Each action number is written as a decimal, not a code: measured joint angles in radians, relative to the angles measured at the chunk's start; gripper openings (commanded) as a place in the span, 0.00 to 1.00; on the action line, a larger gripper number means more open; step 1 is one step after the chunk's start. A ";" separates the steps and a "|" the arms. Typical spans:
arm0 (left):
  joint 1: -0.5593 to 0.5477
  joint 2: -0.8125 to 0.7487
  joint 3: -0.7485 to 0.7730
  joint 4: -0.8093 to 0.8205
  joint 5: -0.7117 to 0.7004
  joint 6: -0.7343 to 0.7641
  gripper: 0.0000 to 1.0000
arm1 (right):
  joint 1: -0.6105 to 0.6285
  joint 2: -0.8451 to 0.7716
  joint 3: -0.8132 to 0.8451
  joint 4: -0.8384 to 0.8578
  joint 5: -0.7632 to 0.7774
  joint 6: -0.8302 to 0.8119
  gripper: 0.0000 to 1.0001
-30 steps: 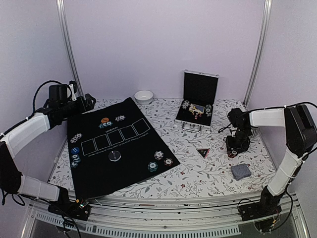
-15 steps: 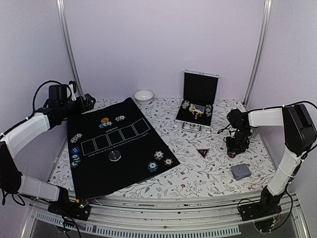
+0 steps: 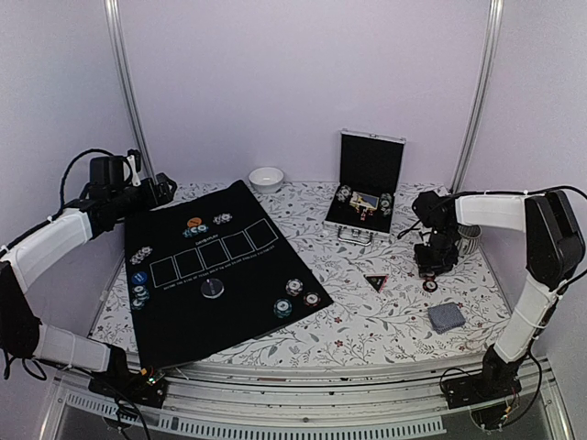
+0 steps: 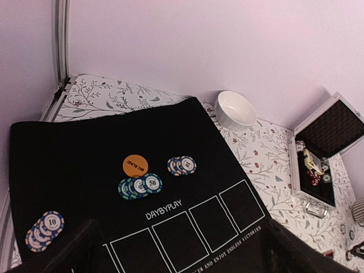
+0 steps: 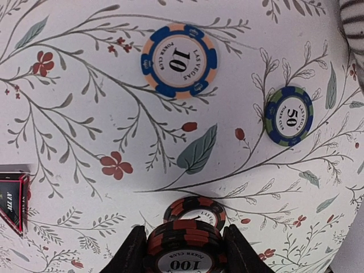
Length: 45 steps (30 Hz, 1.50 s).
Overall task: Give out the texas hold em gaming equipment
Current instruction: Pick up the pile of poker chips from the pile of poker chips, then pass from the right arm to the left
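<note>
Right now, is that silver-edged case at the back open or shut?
Open. The silver-edged black case has its lid standing upright behind the base, and poker chips show in the tray.

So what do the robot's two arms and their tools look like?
The left arm and right arm have white shells on the long links and black joints, with black cables looping off each. The left tool and right tool are black, each with two dark fingers.
</note>
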 measured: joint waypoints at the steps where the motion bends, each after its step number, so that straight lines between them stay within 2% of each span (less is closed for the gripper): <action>1: 0.000 0.000 0.000 0.000 0.003 0.000 0.97 | 0.009 0.000 0.007 -0.008 0.000 -0.002 0.03; 6: 0.001 0.006 0.002 0.000 0.057 0.005 0.87 | 0.149 0.000 0.129 -0.058 0.000 -0.021 0.03; 11: -0.047 0.038 0.026 0.001 0.191 0.024 0.79 | 0.399 0.029 0.364 -0.055 -0.014 -0.064 0.03; 16: -0.235 0.069 0.013 0.049 0.425 -0.023 0.75 | 0.614 0.125 0.562 -0.048 -0.022 -0.127 0.03; 22: -0.380 0.100 -0.072 0.154 0.676 -0.143 0.79 | 0.774 0.214 0.656 -0.010 -0.028 -0.225 0.03; 31: -0.480 0.217 -0.126 0.196 0.861 -0.221 0.74 | 0.808 0.233 0.694 0.035 -0.044 -0.315 0.03; 41: -0.481 0.295 -0.157 0.362 0.939 -0.340 0.65 | 0.818 0.251 0.706 0.012 -0.045 -0.346 0.03; 45: -0.484 0.322 -0.157 0.406 0.947 -0.369 0.52 | 0.821 0.266 0.720 0.018 -0.045 -0.349 0.03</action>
